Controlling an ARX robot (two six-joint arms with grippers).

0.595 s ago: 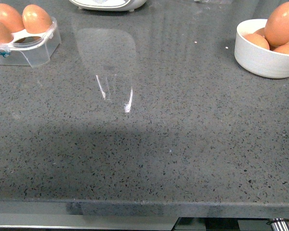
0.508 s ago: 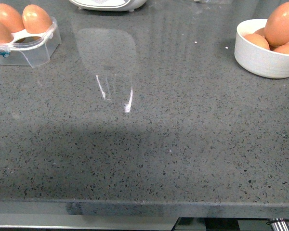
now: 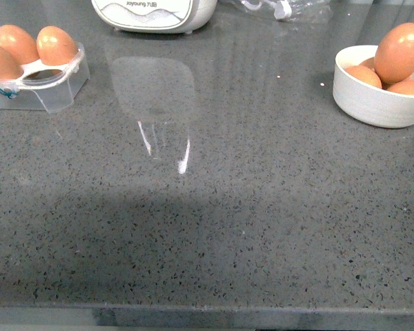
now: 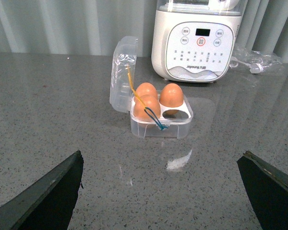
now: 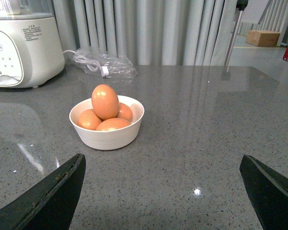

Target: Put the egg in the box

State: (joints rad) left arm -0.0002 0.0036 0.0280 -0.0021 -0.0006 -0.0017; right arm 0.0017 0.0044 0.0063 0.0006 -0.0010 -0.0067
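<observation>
The clear plastic box stands at the far left of the grey counter with its lid open and three orange-brown eggs in it. It also shows in the left wrist view, ahead of my left gripper, which is open and empty. One cup of the box is empty. An orange-brown egg lies on top of others in a white bowl at the far right. In the right wrist view the egg and bowl lie ahead of my open, empty right gripper. Neither gripper shows in the front view.
A white Joyoung appliance stands at the back of the counter, also in the left wrist view. A clear bag with a cable lies behind the bowl. The counter's front edge runs along the near side.
The front view has shifted: the box, bowl and appliance all sit lower in the picture than before. Nothing on the counter has moved relative to the rest.
</observation>
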